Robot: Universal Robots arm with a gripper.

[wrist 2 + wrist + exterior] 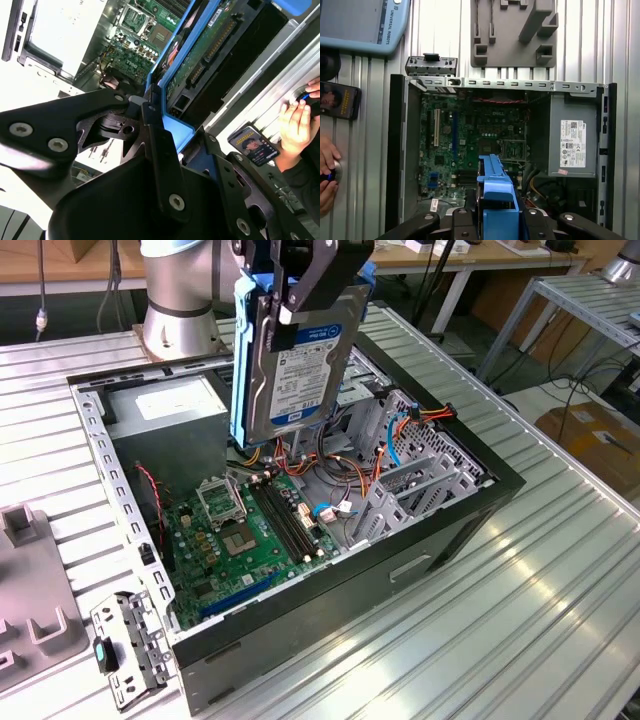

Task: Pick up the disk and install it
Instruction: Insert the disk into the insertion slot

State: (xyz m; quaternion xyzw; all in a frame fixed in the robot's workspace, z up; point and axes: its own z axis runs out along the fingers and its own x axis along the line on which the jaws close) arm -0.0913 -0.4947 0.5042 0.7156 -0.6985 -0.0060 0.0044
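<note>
We see the disk (295, 360) hanging upright in the air above the open computer case (480, 490), label side towards the exterior view, its lower edge over the tangle of cables (400, 430) between the motherboard (250, 530) and the metal drive cage (420, 480). The gripper (288, 320) is clamped on its upper end, the black fingers closed across the body beside the blue rails. Held only at the top, we judge the drive could pivot or slip in the grasp, and its lower corner could snag the orange and blue leads or strike the board. If the rails meet the cage crooked, it could jam. In the second wrist view a person's hand (295, 120) rests on the table just beside the case, near a phone (252, 145), close enough that a wide arm sweep would be a hazard. The case lies on its side on a ribbed aluminium table (520, 620), with the grey power supply (165, 405) inside it, a loose bracket (125, 645) and a grey fixture (30, 610) alongside. Beyond are workbenches and a cardboard box (590, 435) on the floor.
</note>
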